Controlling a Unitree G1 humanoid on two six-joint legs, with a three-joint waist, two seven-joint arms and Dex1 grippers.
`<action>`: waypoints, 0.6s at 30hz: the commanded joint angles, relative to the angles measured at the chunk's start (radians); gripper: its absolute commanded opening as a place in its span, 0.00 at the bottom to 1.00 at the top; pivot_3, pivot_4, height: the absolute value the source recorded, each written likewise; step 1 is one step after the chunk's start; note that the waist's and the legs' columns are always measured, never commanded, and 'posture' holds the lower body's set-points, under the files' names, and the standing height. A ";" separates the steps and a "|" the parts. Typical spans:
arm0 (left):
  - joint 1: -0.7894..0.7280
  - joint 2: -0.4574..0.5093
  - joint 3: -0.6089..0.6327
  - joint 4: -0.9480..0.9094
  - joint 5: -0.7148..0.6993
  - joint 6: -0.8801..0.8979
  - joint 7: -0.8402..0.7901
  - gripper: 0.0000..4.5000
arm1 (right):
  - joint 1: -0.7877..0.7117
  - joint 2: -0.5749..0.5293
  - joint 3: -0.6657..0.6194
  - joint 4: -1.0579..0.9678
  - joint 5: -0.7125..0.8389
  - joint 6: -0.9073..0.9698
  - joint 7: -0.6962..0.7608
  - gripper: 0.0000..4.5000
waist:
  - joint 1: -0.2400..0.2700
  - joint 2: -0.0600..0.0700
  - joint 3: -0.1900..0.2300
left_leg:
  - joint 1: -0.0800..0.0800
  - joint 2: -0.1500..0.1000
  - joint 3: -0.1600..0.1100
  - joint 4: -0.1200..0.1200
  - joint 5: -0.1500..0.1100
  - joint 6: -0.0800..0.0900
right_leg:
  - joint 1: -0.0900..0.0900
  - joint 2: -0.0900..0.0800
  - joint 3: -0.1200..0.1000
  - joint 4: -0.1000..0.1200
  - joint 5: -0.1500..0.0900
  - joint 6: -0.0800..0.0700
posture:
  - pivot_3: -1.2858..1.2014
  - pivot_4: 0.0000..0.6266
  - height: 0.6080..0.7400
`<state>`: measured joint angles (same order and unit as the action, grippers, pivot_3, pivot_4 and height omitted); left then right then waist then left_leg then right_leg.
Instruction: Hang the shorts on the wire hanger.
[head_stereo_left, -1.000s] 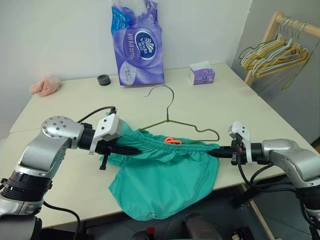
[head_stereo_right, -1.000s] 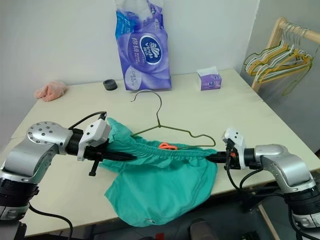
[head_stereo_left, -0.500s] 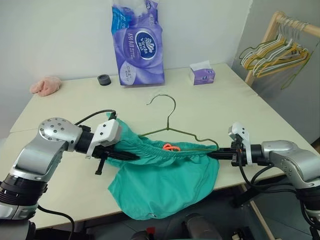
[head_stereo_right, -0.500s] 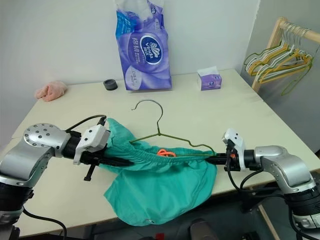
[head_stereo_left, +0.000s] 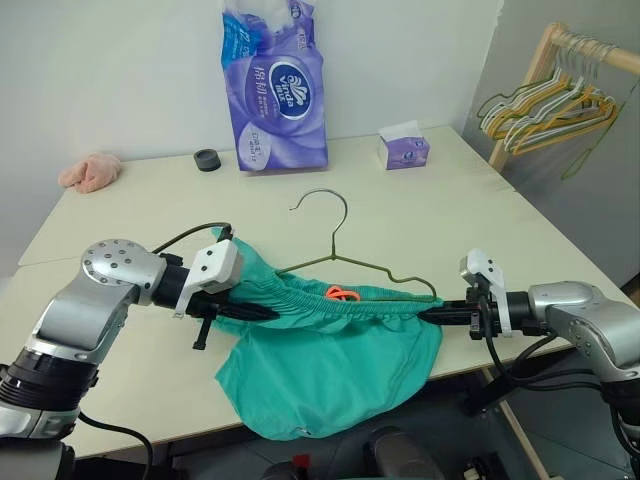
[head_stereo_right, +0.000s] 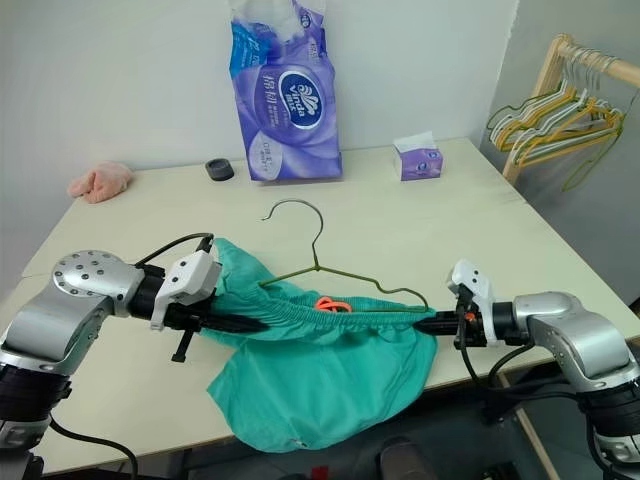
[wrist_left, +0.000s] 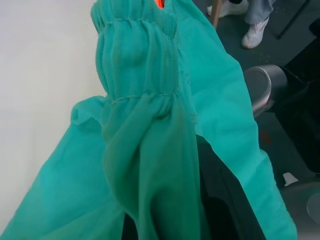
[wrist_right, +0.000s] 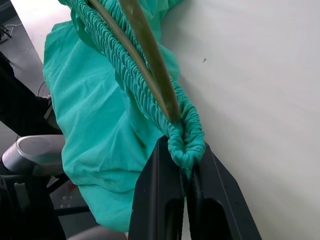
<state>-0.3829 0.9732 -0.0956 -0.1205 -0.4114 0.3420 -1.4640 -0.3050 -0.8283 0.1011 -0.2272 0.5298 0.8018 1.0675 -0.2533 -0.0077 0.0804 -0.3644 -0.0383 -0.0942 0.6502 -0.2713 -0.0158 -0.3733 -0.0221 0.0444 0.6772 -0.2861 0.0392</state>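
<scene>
Shorts (head_stereo_left: 330, 360) stretched by the waistband between both grippers at the near edge of the table (head_stereo_left: 450, 200), legs drooping over the edge below. Left gripper (head_stereo_left: 262, 312) clamped shut on the left end of the waistband, fabric bunched over its black fingers (wrist_left: 220, 200) in the left wrist view. Right gripper (head_stereo_left: 432, 313) pinched shut on the right end; right wrist view shows the gathered elastic wedged between its two fingers (wrist_right: 157, 200). Orange drawstring (head_stereo_left: 342, 294) at mid waistband. Hanger (head_stereo_left: 340, 250) sits in the waistband opening, hook (head_stereo_left: 322, 203) pointing to the far side, its lower bar running along the elastic and its right shoulder ending just beside the right gripper; in the right wrist view the wire (wrist_right: 150, 60) runs between the two layers of the waistband right up to the pinch. Farther back: black roll (head_stereo_left: 207, 159), purple tissue pack (head_stereo_left: 274, 90) upright against the wall, small tissue box (head_stereo_left: 404, 150) to its right, pink cloth (head_stereo_left: 90, 171) at far left. Rack (head_stereo_left: 520, 90) with a bunch of hangers (head_stereo_left: 545, 110) off the table's far right.
</scene>
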 joint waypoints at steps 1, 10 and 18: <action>0.010 0.041 0.034 -0.011 -0.001 0.004 -0.015 0.00 | -0.007 -0.028 -0.024 0.006 -0.015 -0.003 -0.003 0.01 | 0.000 0.000 0.000 | 0.000 0.000 0.000 0.000 0.000 0.000 | 0.000 0.000 0.000 0.000 0.000 0.000 | 0.39 0.08 1.00; 0.018 0.038 0.038 -0.001 -0.003 0.007 -0.002 0.00 | 0.004 -0.050 -0.021 -0.002 -0.013 -0.019 0.037 0.01 | 0.000 0.000 0.000 | 0.000 0.000 0.000 0.000 0.000 0.000 | 0.000 0.000 0.000 0.000 0.000 0.000 | 0.39 0.08 1.00; 0.035 0.044 0.041 -0.002 -0.011 0.008 -0.004 0.00 | 0.018 -0.056 -0.014 0.003 -0.026 -0.055 0.057 0.01 | 0.000 0.000 0.000 | 0.000 0.000 0.000 0.000 0.000 0.000 | 0.000 0.000 0.000 0.000 0.000 0.000 | 0.39 0.08 1.00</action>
<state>-0.3495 0.9796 -0.0949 -0.1281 -0.4318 0.3463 -1.4688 -0.2879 -0.8528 0.1060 -0.2312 0.5269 0.7624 1.1220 -0.2528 -0.0078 0.0807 -0.3644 -0.0382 -0.0941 0.6501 -0.2713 -0.0158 -0.3733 -0.0221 0.0444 0.6770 -0.2862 0.0390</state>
